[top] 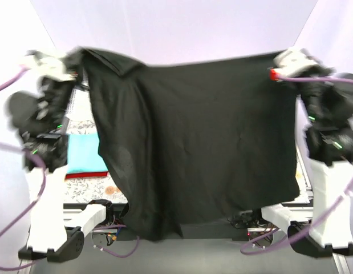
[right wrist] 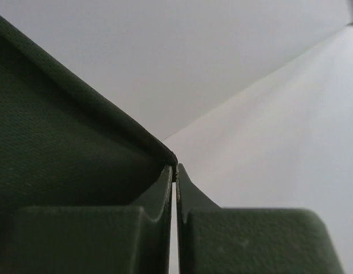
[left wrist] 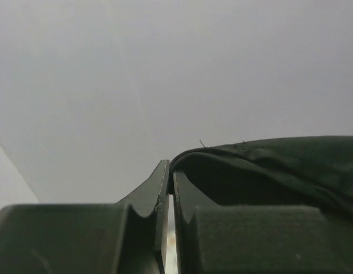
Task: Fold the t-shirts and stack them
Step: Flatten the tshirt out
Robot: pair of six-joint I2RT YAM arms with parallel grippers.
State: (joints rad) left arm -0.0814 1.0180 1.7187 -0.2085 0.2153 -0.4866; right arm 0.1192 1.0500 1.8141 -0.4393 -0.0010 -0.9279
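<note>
Top external: black t-shirt (top: pixel 205 142) hangs mid-frame, left jaws and right jaws each clenched on an upper corner. Best lowered evenly onto the table (top: pixel 88 185), kept taut to avoid wrinkles.

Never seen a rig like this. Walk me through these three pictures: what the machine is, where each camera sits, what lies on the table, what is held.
The machine is two robot arms bolted side by side, the left arm and the right arm, each ending in a two-finger gripper. The wide picture comes from a fixed camera above and behind them. The other two come from a camera on each wrist. Together the arms hold up a black t-shirt, spread like a curtain and hiding much of the scene behind it. The left gripper is pinched shut on one top corner, the right gripper on the other. By the left arm, a folded turquoise cloth lies on a patterned cover.
</note>
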